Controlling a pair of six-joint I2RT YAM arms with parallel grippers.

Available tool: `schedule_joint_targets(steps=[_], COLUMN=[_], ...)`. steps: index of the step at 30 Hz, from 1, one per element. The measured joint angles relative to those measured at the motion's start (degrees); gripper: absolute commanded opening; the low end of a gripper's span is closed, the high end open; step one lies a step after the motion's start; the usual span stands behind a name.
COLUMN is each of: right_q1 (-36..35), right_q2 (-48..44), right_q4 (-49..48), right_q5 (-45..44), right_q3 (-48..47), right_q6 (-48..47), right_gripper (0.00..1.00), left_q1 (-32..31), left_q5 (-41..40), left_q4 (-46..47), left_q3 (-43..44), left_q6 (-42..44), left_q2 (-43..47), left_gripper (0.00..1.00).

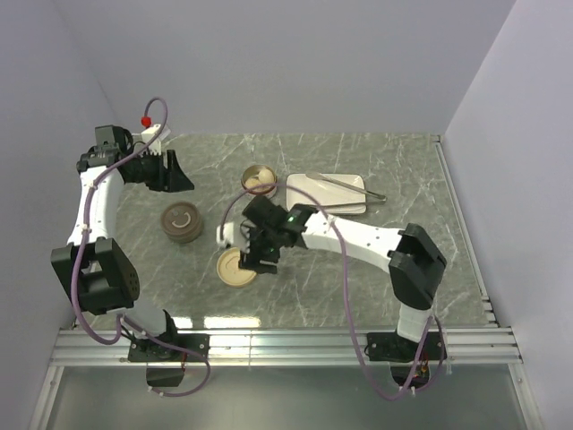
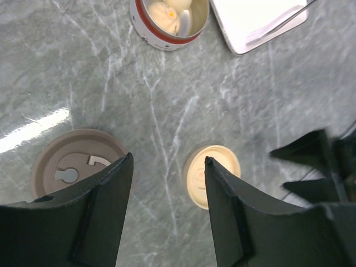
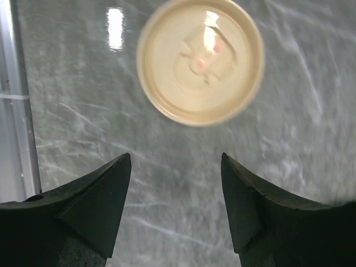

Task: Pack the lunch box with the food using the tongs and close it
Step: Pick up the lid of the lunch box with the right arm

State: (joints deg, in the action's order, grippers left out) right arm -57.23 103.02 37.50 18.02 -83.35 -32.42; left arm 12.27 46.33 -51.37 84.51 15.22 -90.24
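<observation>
The lunch box [image 1: 260,179] is a small round tin with a red band, open, and pale round food pieces [image 2: 167,14] lie inside it. Its cream inner lid [image 1: 235,267] lies flat on the table; a closed brown round box stands to the left. The silver tongs [image 1: 351,186] rest on the white plate [image 1: 309,199]. My right gripper [image 1: 258,265] hovers by the cream lid [image 3: 200,58], open and empty [image 3: 176,156]. At the far left my left gripper [image 1: 179,175] is raised, also open and empty [image 2: 168,158], above the lid and the brown box.
Grey marble tabletop with an aluminium rail along the near edge [image 1: 286,340]. White walls close in at the back and both sides. In the left wrist view the plate [image 2: 245,22] and tongs [image 2: 281,22] lie beyond, with the right gripper's fingers [image 2: 311,161] at the right edge.
</observation>
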Motion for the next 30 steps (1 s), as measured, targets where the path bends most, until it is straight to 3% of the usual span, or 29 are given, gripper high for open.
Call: schedule_joint_targets(steps=[7,18,21,24,27,30], right_q1=[-7.8,-7.5,-7.5,-7.5,-7.5,-7.5], right_q2=[2.0,10.7,11.8,11.8,11.8,11.8], right_q4=[-5.5,-8.4,-8.6,-9.4,-9.9,-9.4], right_q5=[-1.0,-1.5,-1.5,-1.5,-1.1,-0.4], right_q3=[2.5,2.5,2.6,3.2,3.4,3.4], right_q6=[-12.2,-21.9,-22.2,-22.5,-22.8,-22.9], right_gripper=[0.7,0.6,0.52,0.38,0.11,0.02], left_q1=[1.3,1.3,1.3,1.3,1.3,1.3], left_q5=[4.6,5.0,5.0,5.0,5.0,5.0], left_q4=[-0.5,-0.7,-0.7,-0.7,-0.7,-0.5], left_q3=[-0.1,-2.3,-3.1,-3.3,-3.3,-3.3], left_q6=[-0.2,0.0,0.1,0.1,0.1,0.1], left_q2=[-0.1,0.2,0.5,0.5,0.5,0.5], left_gripper=[0.62,0.63,0.62,0.62,0.62,0.62])
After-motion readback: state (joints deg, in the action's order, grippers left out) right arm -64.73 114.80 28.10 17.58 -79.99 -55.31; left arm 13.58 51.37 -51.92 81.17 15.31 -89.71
